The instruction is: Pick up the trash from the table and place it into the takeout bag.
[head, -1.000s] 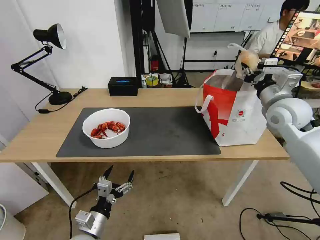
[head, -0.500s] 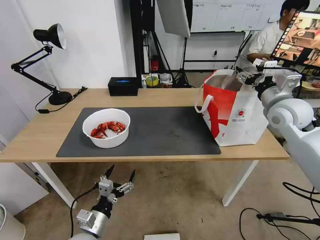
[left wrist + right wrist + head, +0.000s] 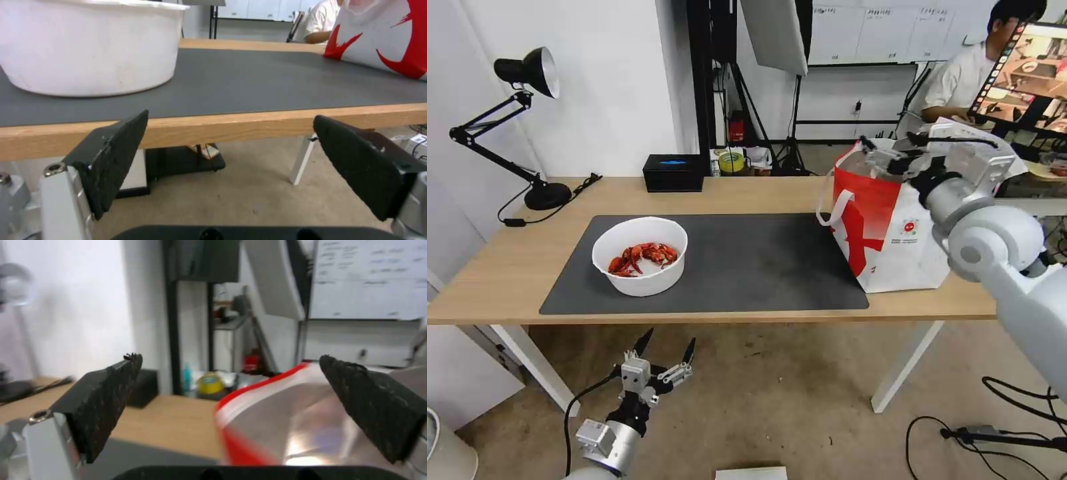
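Head view: one table (image 3: 747, 193), light wood on white legs, bearing one dark grey mat (image 3: 747, 267). Trash on the table, counted: one white round bowl (image 3: 640, 255) holding red crayfish shells (image 3: 642, 257), standing on the mat's left part, well apart from the bag. No tomato tray, tissue or bagged bun lies on the tabletop; whether any are in the bag cannot be told, as its inside is not open to view. One takeout bag (image 3: 894, 223), red and white with foil lining, upright at the table's right end, its near corner on the mat's edge. One right gripper (image 3: 887, 152), above the bag's open mouth, jaws spread and holding nothing. One left gripper (image 3: 665, 352), below the front table edge and under the bowl, jaws spread and holding nothing; the left wrist view faces the bowl's side wall and the table edge. Non-task items: one black desk lamp (image 3: 520, 127), one black box (image 3: 673, 173). Judged progress: the bowl alone appears left to bag.
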`<state>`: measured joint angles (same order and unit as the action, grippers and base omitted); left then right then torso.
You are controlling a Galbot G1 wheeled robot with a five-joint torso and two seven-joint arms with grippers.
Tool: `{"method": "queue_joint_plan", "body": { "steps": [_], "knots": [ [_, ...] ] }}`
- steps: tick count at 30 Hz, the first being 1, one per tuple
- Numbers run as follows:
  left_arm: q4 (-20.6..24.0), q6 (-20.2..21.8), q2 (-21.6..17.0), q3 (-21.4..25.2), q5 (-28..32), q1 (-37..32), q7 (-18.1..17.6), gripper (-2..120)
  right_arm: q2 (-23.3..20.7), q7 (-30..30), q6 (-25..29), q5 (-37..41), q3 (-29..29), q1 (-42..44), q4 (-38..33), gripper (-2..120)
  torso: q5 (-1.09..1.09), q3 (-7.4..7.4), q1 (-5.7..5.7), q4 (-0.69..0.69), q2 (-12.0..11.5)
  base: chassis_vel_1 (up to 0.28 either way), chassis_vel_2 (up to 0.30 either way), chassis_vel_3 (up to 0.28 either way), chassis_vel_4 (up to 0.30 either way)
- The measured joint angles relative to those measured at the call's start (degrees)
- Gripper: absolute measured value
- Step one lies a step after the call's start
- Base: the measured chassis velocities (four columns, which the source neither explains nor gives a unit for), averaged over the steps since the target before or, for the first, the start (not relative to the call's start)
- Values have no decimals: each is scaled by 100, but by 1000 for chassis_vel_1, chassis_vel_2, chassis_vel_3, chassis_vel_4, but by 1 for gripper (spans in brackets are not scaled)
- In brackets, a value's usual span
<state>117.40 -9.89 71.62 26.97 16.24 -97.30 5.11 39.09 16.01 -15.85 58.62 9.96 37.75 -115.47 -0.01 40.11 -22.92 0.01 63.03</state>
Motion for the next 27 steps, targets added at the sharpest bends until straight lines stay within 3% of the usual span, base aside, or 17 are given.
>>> {"method": "queue_joint_plan", "body": {
  "steps": [7,11,16,20,22,27],
  "knots": [
    [31,-6,25,66,8,-30,-4,100,162,-85,375,-264,578,1780,-986,100,0,0,1,-1,0,0,0,0,0],
    [32,-11,29,69,9,-36,-5,100,313,-155,500,-501,874,2452,-1160,100,0,-1,0,-1,0,0,0,0,0],
    [27,-17,36,62,9,-32,1,100,796,-412,802,-1253,1426,3900,-1351,100,1,-1,0,-2,1,0,0,0,0],
    [23,-19,37,53,9,-29,-5,100,1065,-517,988,-1663,1504,4427,-1356,100,0,-1,0,-2,0,0,0,0,0],
    [16,-22,45,39,9,-18,-4,100,1440,-623,1259,-2117,1465,5073,-1294,100,0,0,1,-2,0,0,0,0,0],
    [12,-29,57,43,8,-17,-3,100,1718,-696,1666,-2609,1236,5495,-1017,100,0,-1,1,-1,1,0,0,0,0]
  ]
}}
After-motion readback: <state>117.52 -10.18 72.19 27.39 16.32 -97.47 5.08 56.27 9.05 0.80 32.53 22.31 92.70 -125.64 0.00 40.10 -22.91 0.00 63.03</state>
